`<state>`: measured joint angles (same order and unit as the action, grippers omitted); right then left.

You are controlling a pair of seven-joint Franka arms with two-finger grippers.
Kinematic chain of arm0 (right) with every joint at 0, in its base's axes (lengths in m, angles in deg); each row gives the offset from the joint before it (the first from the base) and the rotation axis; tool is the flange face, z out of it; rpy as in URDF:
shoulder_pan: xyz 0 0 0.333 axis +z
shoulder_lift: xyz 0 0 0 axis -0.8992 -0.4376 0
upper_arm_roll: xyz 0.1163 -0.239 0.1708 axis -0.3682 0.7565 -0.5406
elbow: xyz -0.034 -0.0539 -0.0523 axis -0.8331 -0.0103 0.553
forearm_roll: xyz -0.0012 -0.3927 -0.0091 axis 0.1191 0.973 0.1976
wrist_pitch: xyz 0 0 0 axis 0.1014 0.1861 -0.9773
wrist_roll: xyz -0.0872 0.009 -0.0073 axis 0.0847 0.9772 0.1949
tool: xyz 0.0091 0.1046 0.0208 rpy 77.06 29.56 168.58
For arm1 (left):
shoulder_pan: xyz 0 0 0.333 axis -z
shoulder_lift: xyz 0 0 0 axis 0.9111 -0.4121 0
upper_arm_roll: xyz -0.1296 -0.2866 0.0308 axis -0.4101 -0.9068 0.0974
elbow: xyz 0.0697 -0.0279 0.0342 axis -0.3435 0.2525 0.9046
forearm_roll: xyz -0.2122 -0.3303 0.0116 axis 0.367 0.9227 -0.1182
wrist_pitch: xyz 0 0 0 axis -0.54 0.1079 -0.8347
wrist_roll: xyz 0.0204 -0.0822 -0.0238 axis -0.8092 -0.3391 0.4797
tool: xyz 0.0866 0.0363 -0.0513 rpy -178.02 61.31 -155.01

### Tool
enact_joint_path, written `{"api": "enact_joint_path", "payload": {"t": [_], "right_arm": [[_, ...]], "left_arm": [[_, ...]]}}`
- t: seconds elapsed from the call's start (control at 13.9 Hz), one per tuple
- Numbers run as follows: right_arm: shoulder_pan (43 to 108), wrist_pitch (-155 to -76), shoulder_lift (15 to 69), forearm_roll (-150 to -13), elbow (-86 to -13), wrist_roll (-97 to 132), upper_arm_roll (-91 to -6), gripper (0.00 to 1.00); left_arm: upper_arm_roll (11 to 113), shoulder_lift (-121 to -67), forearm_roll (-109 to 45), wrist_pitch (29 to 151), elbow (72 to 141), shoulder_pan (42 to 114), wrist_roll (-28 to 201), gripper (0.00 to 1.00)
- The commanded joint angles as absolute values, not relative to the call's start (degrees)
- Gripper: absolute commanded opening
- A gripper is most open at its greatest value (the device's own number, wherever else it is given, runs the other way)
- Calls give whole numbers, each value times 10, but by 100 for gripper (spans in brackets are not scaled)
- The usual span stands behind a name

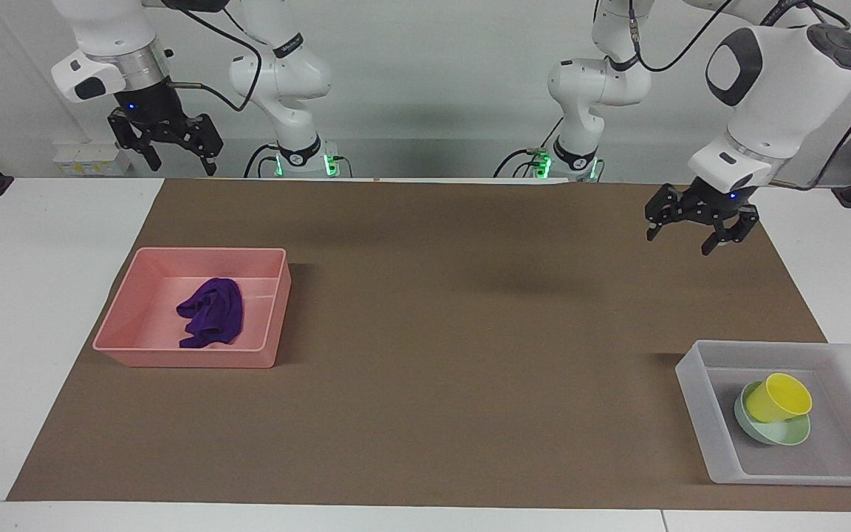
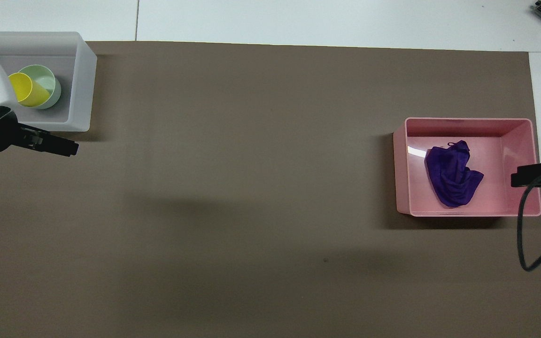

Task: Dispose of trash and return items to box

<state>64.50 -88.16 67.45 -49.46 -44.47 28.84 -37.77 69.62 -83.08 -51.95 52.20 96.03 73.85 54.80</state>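
I see the yellow cup (image 1: 779,397) tipped in the mint-green bowl (image 1: 773,427), both in the translucent tray (image 1: 709,421) — purple rag (image 1: 210,312) bunched in the pink bin (image 1: 128,319). Left gripper (image 1: 694,230) raised over the brown mat (image 1: 470,332), fingers spread, empty — right gripper (image 1: 172,151) waits, fingers apart.
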Motion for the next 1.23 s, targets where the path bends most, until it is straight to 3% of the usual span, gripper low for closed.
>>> {"api": "enact_joint_path", "payload": {"t": [0.0, 0.51, 1.15], "right_arm": [[642, -895, 691, -492, -464, 283, -383, 100], [642, -895, 691, -492, -464, 282, -382, 100], [642, -894, 691, -492, -464, 281, -383, 100]], "left_arm": [[700, -817, -563, 488, 951, 739, 544, 100], [703, -849, -564, 427, 868, 735, 567, 100], [702, -837, -570, 409, 879, 737, 612, 100]]}}
